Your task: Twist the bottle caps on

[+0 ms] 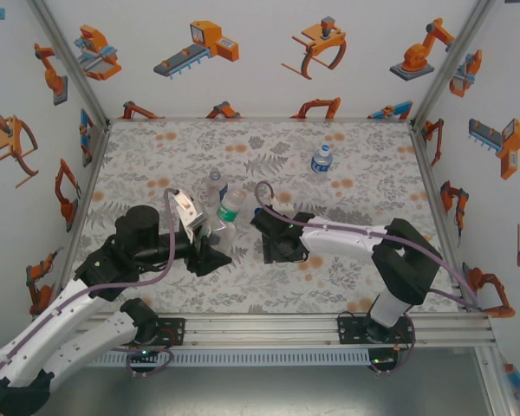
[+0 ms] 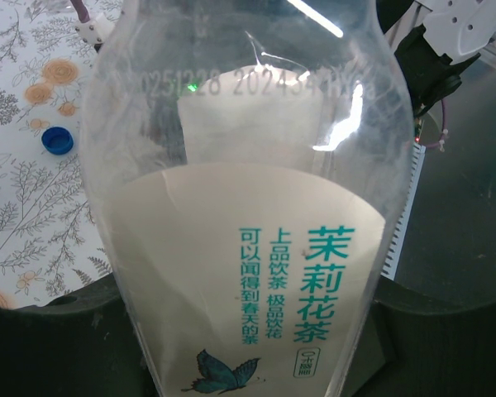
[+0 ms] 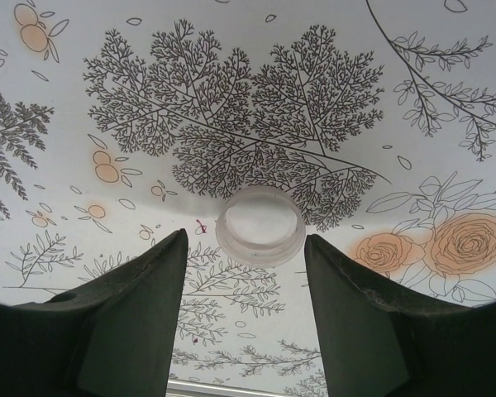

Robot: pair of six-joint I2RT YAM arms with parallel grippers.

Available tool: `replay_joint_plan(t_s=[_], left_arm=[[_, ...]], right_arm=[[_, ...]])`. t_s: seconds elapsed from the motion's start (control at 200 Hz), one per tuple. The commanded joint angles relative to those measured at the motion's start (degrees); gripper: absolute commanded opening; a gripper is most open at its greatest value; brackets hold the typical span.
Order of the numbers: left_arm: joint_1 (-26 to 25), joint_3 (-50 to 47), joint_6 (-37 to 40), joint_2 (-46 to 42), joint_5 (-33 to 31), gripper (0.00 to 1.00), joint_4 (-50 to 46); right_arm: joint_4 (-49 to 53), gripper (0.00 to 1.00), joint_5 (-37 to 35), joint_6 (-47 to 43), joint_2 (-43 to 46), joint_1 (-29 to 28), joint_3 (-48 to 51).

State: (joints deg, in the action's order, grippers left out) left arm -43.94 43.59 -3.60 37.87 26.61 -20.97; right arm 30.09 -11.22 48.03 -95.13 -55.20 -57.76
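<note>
- My left gripper [image 1: 215, 232] is clamped tight on the green-label bottle [image 2: 248, 248], low on its labelled body, near the middle of the table [image 1: 355, 199]. I cannot tell whether the bottle is quite upright.
- That bottle is my landmark. It is thin clear plastic, and I see no liquid line through its bare shoulder, so I judge it empty. That would make it light and springy, likely to dent or twist in the grip once torque goes onto the neck. Holding it on the label, where the wall runs straight, looks like the right place.
- My right gripper [image 3: 245, 248] is spread partway and holds nothing. It hangs over the table just to the right of the green-label bottle, with a finger on either side of the white cap [image 3: 260, 225] and neither touching it.
- The white cap lies flat on the table; I cannot tell which face is up. It is small, hard and smooth, so I expect it to skid or flip if pinched off-centre. I would take it squarely across its rim.
- The blue cap [image 2: 56, 141] lies on the table to the bottle's left in the left wrist view, apart from it.
- The slim bottle [image 1: 214, 184] stands just behind the green-label bottle. The squat bottle [image 1: 321, 159] is well off to its far right. I cannot tell whether either one holds anything or has a cap on.
</note>
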Motion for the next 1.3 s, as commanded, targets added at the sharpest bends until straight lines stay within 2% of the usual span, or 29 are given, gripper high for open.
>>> replay_joint_plan(t_s=[0.0, 0.531, 1.297], left_arm=[[0.1, 0.2, -0.2, 0.1, 0.5, 0.0, 1.7], [0.0, 0.4, -0.1, 0.4, 0.7, 0.0, 1.9], [0.1, 0.2, -0.1, 0.3, 0.8, 0.0, 1.7]], right_arm=[[-0.4, 0.54, 0.3, 0.2, -0.6, 0.5, 0.7], [-0.3, 0.51, -0.3, -0.3, 2.1, 0.5, -0.4], [-1.7, 0.5, 1.1, 0.0, 0.8, 0.5, 0.5]])
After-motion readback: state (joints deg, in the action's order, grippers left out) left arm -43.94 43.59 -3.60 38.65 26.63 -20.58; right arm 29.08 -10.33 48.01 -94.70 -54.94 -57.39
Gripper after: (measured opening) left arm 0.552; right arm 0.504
